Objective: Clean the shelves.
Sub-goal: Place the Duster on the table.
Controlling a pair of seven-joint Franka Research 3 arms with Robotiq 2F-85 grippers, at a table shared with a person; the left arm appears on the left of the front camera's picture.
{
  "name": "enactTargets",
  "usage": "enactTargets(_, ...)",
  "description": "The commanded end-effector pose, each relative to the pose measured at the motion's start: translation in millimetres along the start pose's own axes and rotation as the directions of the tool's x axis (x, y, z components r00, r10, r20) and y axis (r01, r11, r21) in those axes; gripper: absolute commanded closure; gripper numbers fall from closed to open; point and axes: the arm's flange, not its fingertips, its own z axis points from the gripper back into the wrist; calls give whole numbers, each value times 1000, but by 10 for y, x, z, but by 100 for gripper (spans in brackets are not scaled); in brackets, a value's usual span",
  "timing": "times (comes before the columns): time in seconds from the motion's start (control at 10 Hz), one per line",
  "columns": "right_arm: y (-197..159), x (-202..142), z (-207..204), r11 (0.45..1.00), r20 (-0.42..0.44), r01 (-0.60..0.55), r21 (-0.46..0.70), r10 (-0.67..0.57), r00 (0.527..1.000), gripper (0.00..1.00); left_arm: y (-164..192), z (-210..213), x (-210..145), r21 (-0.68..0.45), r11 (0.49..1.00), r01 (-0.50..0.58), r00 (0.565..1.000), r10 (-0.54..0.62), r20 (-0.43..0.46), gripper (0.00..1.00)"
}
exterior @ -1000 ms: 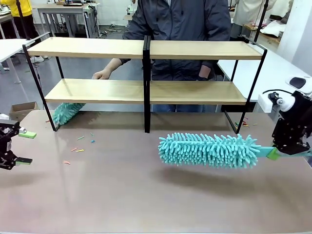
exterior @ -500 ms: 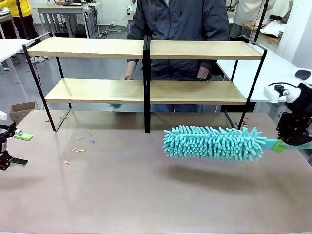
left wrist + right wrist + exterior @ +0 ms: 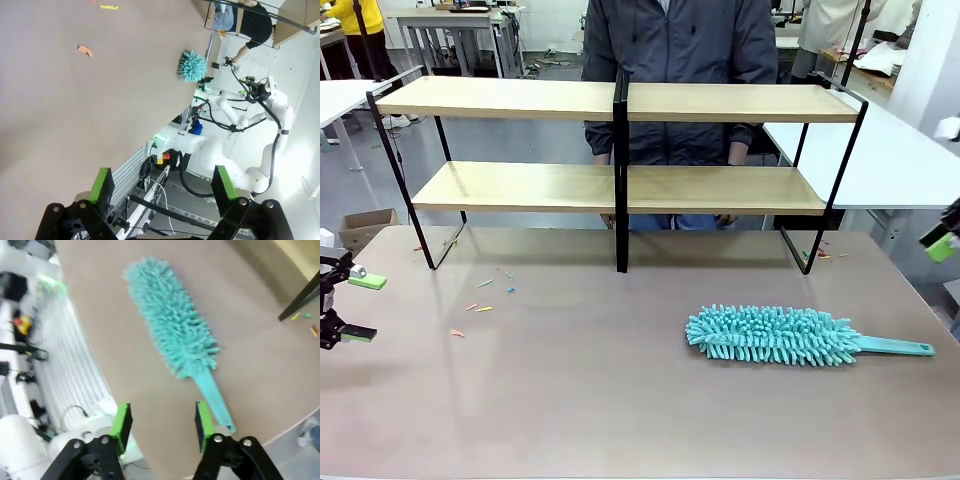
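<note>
shelves (image 3: 620, 185) stand at the table's (image 3: 600, 400) far edge, a person (image 3: 680, 60) behind them. teal duster (image 3: 775, 336) lies flat on the table, front right, held by nothing. right gripper (image 3: 160, 422) spread wide, empty, above the duster's handle (image 3: 212, 397). left gripper (image 3: 160, 182) spread, empty, at the left edge. coloured scraps (image 3: 480, 300) lie left of centre.

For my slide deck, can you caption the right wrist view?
Open right gripper above the teal duster lying flat on the brown table, nothing between its green pads.
</note>
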Motion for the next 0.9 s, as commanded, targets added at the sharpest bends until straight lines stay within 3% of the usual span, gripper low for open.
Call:
enactTargets(0.0, 565, -104, -17, 918, 62, 120, 377, -154, 986, 0, -3, 15, -27, -12, 1000, 24, 1000, -24, -8, 0)
enactTargets(0.1, 849, -151, -87, 847, 71, 128, 515, -191, 979, 0, -3, 15, -27, -12, 1000, 24, 1000, -24, -8, 0)
enactTargets(0.2, 1050, -125, -86, 741, 141, 144, 656, -308, 941, 23, -3, 15, -27, -12, 1000, 24, 1000, -24, -8, 0)
enactTargets(0.3, 1158, -110, -64, 620, 134, 239, 748, -493, 860, 23, -3, 15, -27, -12, 1000, 24, 1000, -24, -8, 0)
enactTargets(0.4, 1195, -146, -64, 441, 116, 196, 876, -586, 802, 23, -3, 15, -27, -12, 1000, 24, 1000, -24, -8, 0)
enactTargets(0.5, 1069, -209, -135, 409, 72, 356, 840, -735, 674, 23, -3, 15, -27, -12, 1000, 24, 1000, -24, -8, 0)
enactTargets(0.6, 942, -257, -187, 403, 54, 575, 713, -848, 528, 23, -3, 15, -27, -12, 1000, 24, 1000, -24, -8, 0)
enactTargets(0.7, 1165, -232, -103, 622, 93, 182, 762, -382, 920, 23, -3, 15, -27, -12, 1000, 24, 1000, -24, -8, 0)
enactTargets(0.8, 1165, -232, -103, 622, 93, 182, 762, -382, 920, 23, -3, 15, -27, -12, 1000, 24, 1000, -24, -8, 0)
